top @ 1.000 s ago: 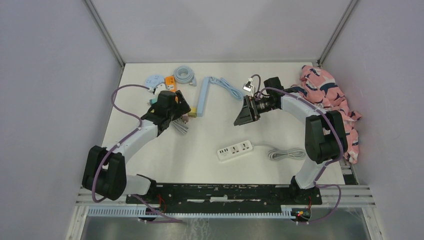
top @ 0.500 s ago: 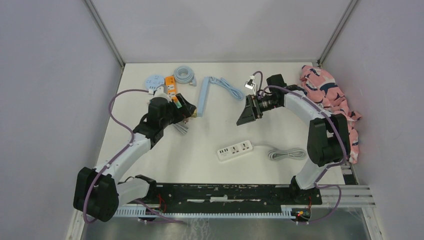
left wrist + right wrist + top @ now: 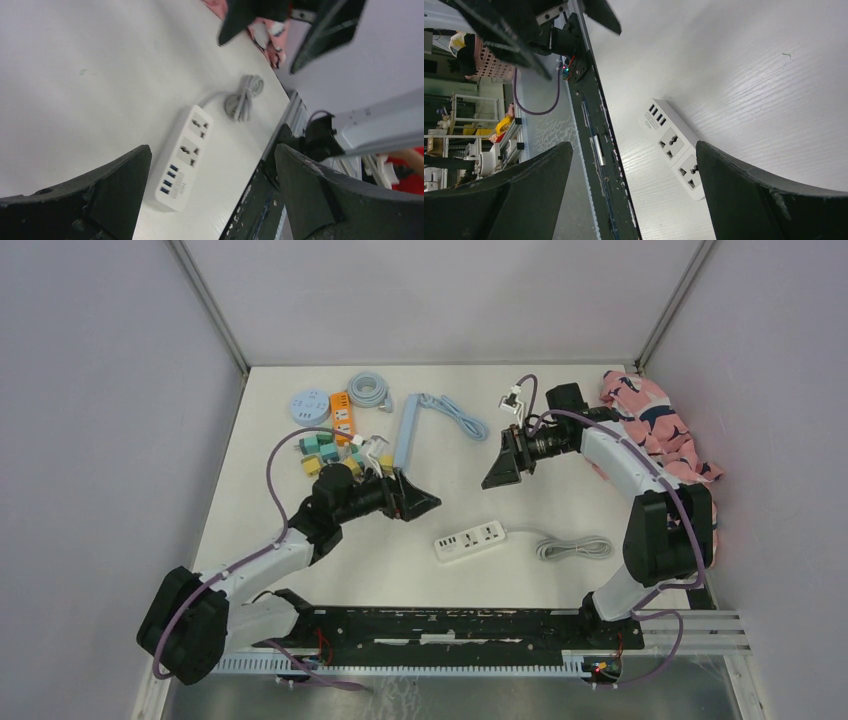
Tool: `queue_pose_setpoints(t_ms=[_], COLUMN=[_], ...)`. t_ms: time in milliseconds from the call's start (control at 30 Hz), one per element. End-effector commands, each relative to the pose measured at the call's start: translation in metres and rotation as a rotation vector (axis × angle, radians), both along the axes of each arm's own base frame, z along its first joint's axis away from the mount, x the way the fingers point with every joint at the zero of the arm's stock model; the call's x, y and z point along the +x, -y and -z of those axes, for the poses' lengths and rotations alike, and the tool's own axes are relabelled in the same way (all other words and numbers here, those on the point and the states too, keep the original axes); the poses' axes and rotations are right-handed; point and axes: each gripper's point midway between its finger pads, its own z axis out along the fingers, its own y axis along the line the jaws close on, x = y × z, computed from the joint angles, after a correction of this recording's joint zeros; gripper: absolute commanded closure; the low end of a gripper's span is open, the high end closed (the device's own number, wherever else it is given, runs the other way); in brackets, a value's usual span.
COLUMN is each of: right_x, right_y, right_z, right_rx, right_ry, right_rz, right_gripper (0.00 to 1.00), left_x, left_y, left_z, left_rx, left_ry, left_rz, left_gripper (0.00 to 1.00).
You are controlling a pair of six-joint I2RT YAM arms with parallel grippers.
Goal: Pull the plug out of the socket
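1. Left gripper (image 3: 417,502): left of centre in the overhead view, raised off the table (image 3: 560,500). In its wrist view the fingers stand far apart with nothing between them. The finger bodies run out of the bottom edge of that frame.
2. Right gripper (image 3: 499,468): upper right of centre overhead. Its jaws are spread just as wide and hold nothing. Its finger roots are also cropped in its wrist view.
3. White power strip (image 3: 470,540): lower centre overhead, flat on the table, below and between the two grippers and touching neither. Both wrist views frame it between the fingers, showing two universal outlets and a row of USB ports. Its print is unreadable.
4. Cord bundle (image 3: 574,548): folded up just right of that strip.
5. Light blue power strip (image 3: 405,430): upper centre, with its blue cable (image 3: 455,412) trailing to the upper right.
6. Small white piece (image 3: 373,448): at the left of the light blue power strip's lower end. It is the left gripper's wrist camera, not a plug.
7. Upper-left clutter: small coloured blocks (image 3: 318,450), orange block (image 3: 342,412), round blue disc (image 3: 309,404), grey cable coil (image 3: 368,390). The orange block and the blue disc have outlets; the types of the small blocks cannot be made out.
8. Pink cloth (image 3: 655,425): at the right edge, partly behind the right arm. The left wrist view shows only a scrap of it at the top, behind blurred dark fingers.
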Motion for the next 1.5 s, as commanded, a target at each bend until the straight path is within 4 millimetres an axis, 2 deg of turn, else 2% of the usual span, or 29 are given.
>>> queue_pose_setpoints(t_ms=[0, 300, 467, 800, 1133, 1467], right_x=[0.005, 0.008, 0.009, 0.010, 0.011, 0.011], right_y=[0.001, 0.007, 0.008, 0.010, 0.010, 0.011], right_z=[-0.020, -0.020, -0.019, -0.019, -0.018, -0.018], right_rx=[0.034, 0.031, 0.030, 0.031, 0.030, 0.033], right_ry=[0.071, 0.069, 0.064, 0.058, 0.058, 0.051], right_rz=[-0.013, 0.006, 0.011, 0.019, 0.021, 0.025], right_gripper=[0.00, 0.00, 0.00, 0.00, 0.00, 0.00], left_x=[-0.036, -0.078, -0.088, -0.096, -0.079, -0.046], left_y=[0.038, 0.075, 0.089, 0.116, 0.127, 0.134], left_z=[-0.031, 0.000, 0.018, 0.060, 0.102, 0.099], left_rx=[-0.031, 0.112, 0.221, 0.522, 0.812, 0.934], left_ry=[0.231, 0.319, 0.341, 0.365, 0.322, 0.414], left_rz=[0.207, 0.353, 0.387, 0.454, 0.530, 0.478], left_gripper=[0.01, 0.01, 0.01, 0.01, 0.01, 0.01])
